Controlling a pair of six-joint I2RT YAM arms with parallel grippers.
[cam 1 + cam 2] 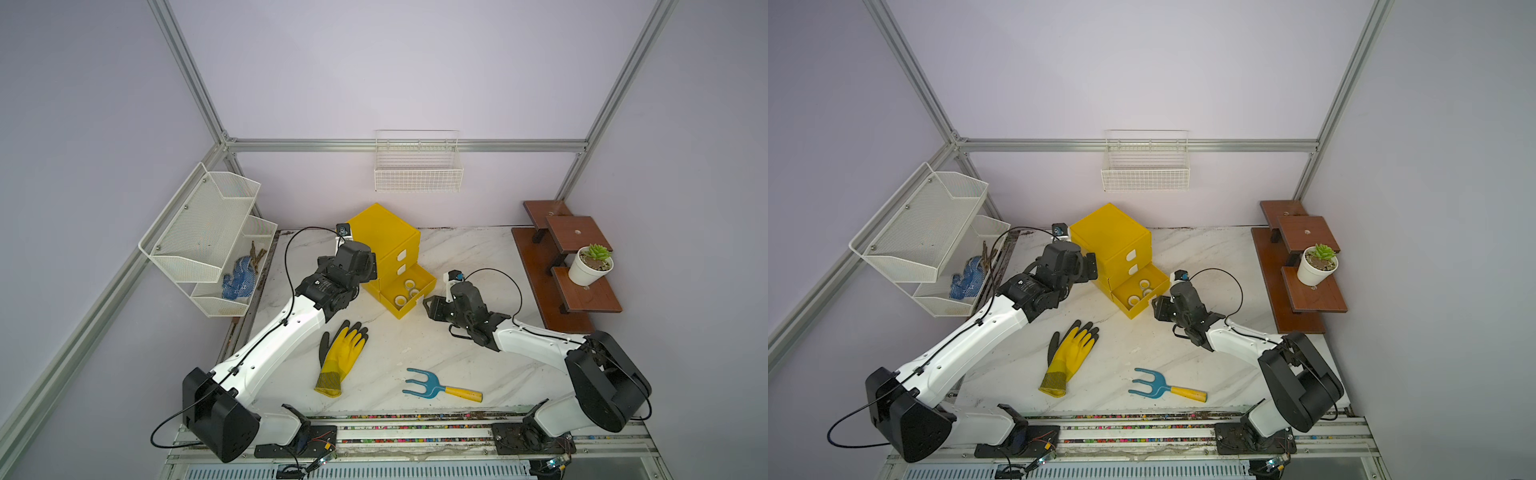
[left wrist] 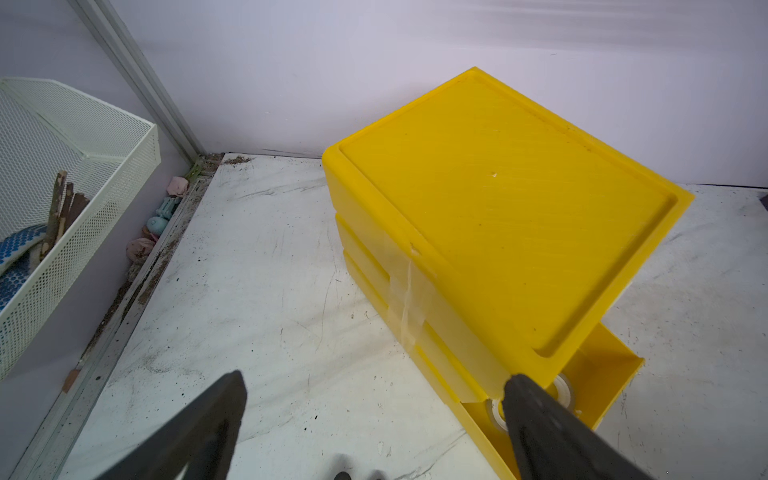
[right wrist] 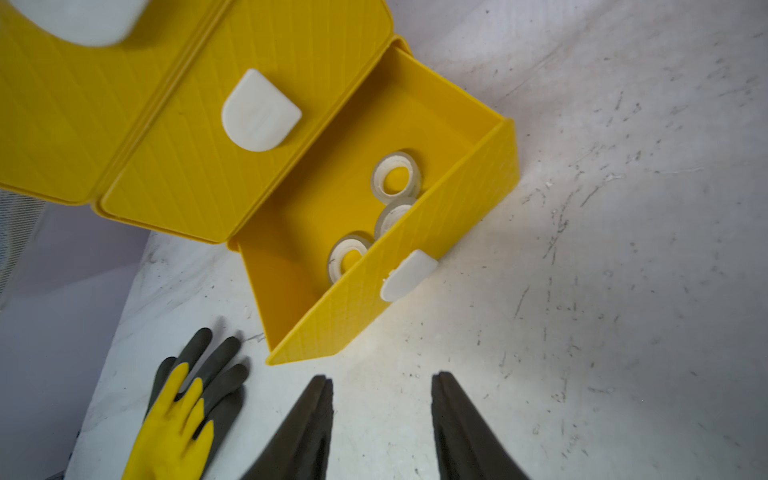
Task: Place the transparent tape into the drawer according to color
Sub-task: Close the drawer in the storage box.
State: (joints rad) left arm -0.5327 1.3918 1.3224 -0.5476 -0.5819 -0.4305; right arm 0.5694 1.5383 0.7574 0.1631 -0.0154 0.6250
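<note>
Lying in the pulled-out bottom drawer (image 3: 353, 316), three clear tape rolls (image 3: 388, 216) sat just beyond the right gripper (image 3: 380, 380), jaws apart, empty.

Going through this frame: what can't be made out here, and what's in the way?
Two upper drawers: shut, contents hidden in every view.
Middle tape roll: right wrist view, partly behind the open drawer's front wall.
Tape rolls: both top views, too small to tell tint.
Left hand: both top views, fingertips lost against its own black wrist; contact with the yellow cabinet unclear.
</note>
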